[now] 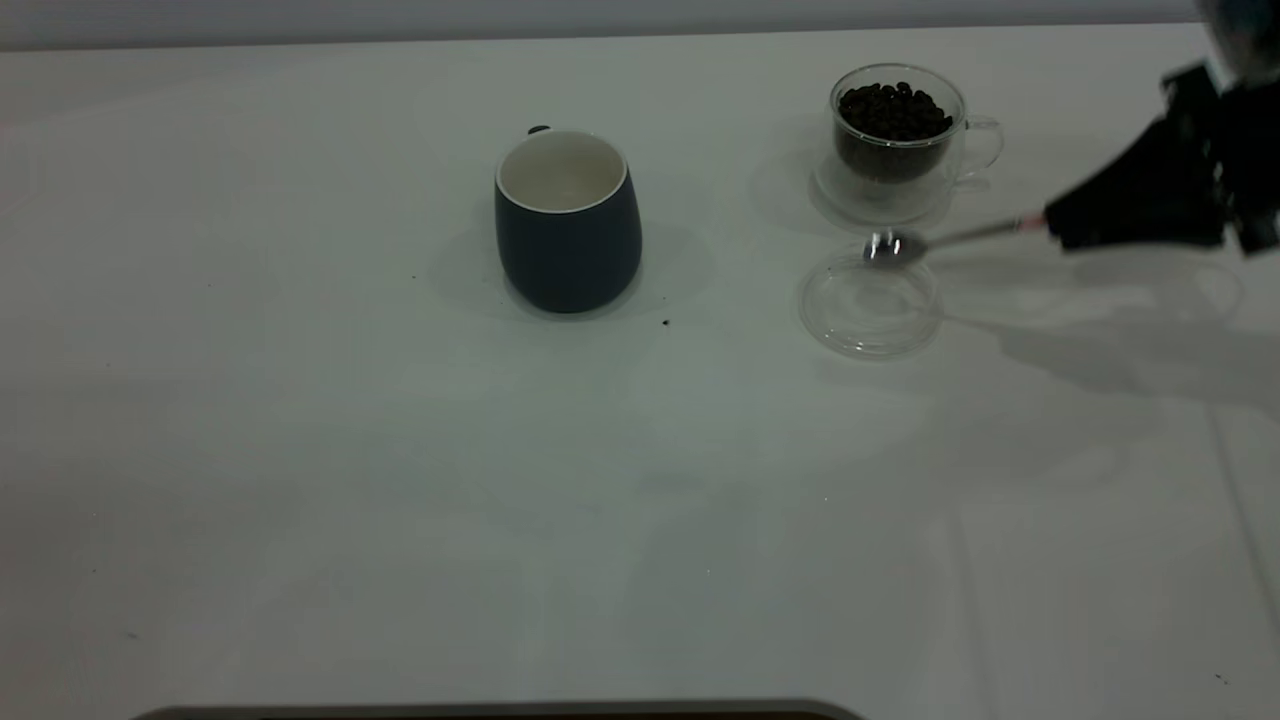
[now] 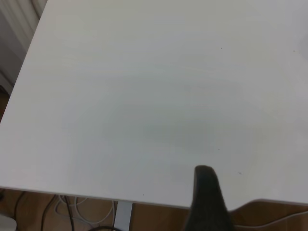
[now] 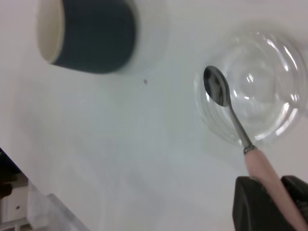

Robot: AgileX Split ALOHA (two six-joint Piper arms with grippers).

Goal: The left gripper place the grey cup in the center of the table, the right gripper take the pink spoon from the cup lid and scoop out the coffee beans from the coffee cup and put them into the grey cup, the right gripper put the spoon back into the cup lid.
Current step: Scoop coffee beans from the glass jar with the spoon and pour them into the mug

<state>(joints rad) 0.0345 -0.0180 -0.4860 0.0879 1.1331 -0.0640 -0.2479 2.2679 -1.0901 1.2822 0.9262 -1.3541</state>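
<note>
— Where's the dark grey ceramic cup (image 1: 567,222)?

— Upright mid-table on the white table (image 1: 400,500), empty. The clear glass coffee cup (image 1: 897,140) of beans stands well right of it, the round clear glass lid (image 1: 870,305) just in front.

— And the arms?

— The right gripper (image 1: 1060,228) is clamped on the pink-handled metal spoon (image 1: 945,238), bowl over the lid's rim. Left gripper (image 2: 206,202): open and empty

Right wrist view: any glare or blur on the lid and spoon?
Right wrist view: bright glare streaks on the clear cup lid; pink spoon bowl sharp, its handle soft near the right gripper. Exterior view: the arm's soft shadow falls on the table.
</note>
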